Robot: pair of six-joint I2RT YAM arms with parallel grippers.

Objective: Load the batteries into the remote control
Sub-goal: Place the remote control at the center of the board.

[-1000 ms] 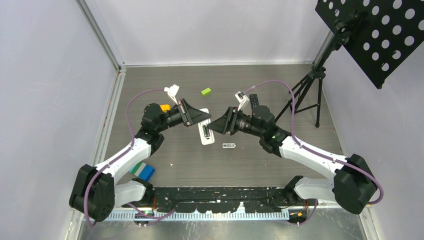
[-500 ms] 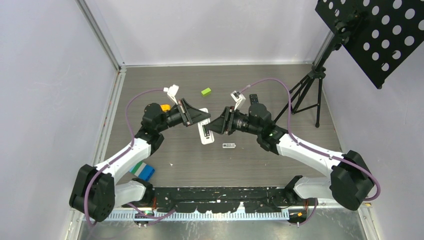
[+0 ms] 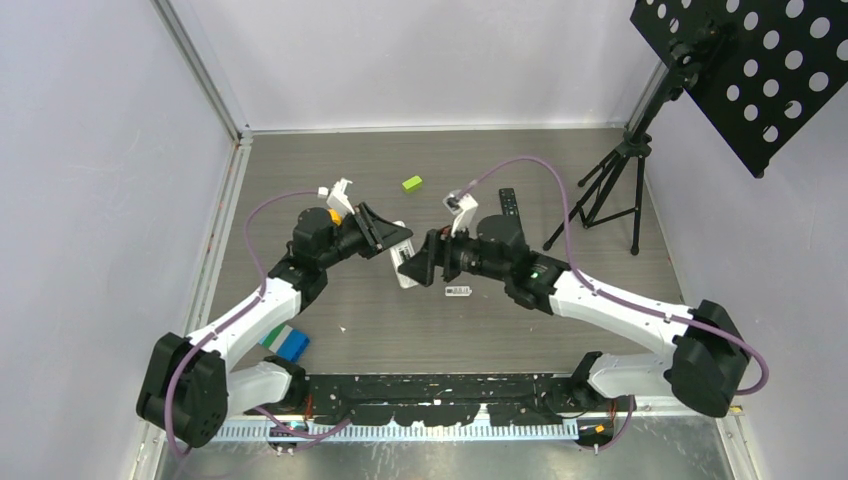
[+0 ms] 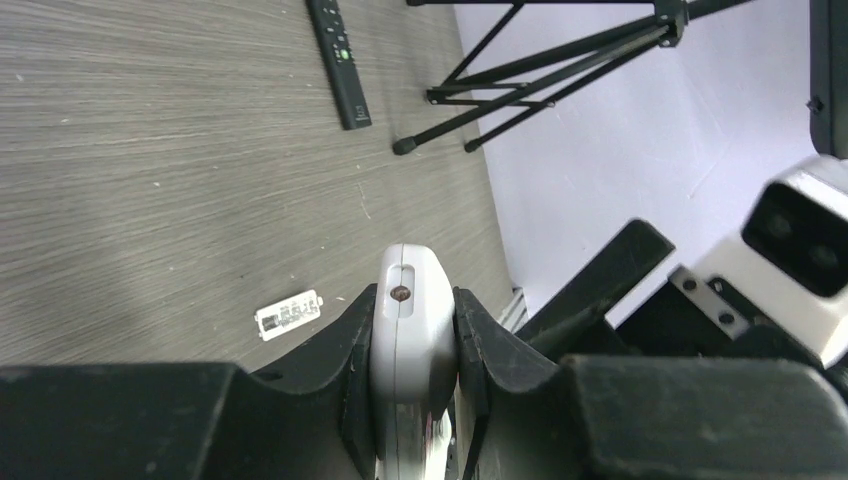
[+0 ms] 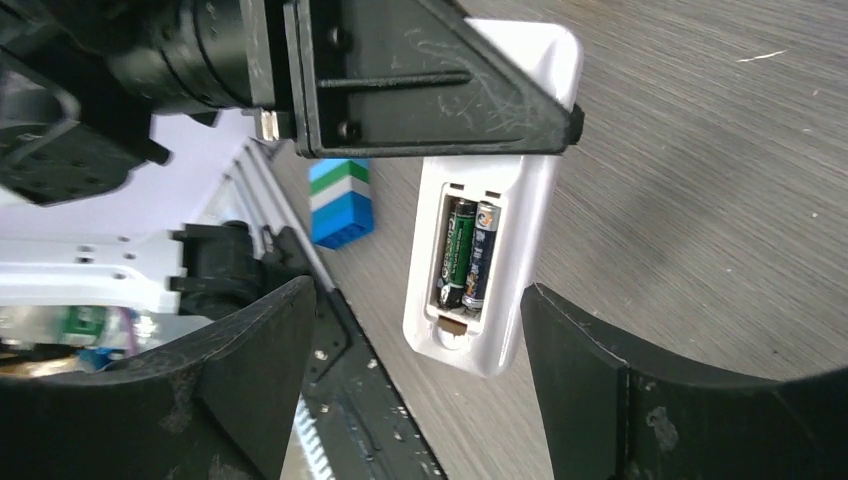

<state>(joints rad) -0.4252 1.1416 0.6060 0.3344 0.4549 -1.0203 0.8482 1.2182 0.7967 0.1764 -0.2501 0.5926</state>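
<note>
A white remote control point(image 5: 520, 200) is held in the air with its battery bay uncovered, and two batteries point(image 5: 466, 252) sit side by side in the bay, one green-black and one blue-black. My left gripper point(image 4: 415, 335) is shut on the remote's far end point(image 4: 412, 300). In the right wrist view its black fingers point(image 5: 430, 90) cross the remote's top. My right gripper point(image 5: 415, 300) is open, its jaws wide on either side of the remote's near end and touching nothing. From above, both grippers point(image 3: 385, 232) point(image 3: 412, 268) meet over the remote point(image 3: 403, 281). The loose white battery cover point(image 3: 458, 291) lies just to its right.
A black remote point(image 3: 508, 203) and a tripod point(image 3: 600, 190) holding a perforated black plate stand at the back right. A green block point(image 3: 412, 183) sits behind the grippers. A blue-green block point(image 3: 287, 341) lies near the left arm's base; a black rail point(image 3: 440, 385) runs along the front edge.
My right gripper moved left over the remote's near end and its jaws spread wide. The left wrist rolled a little while keeping its grip on the remote.
</note>
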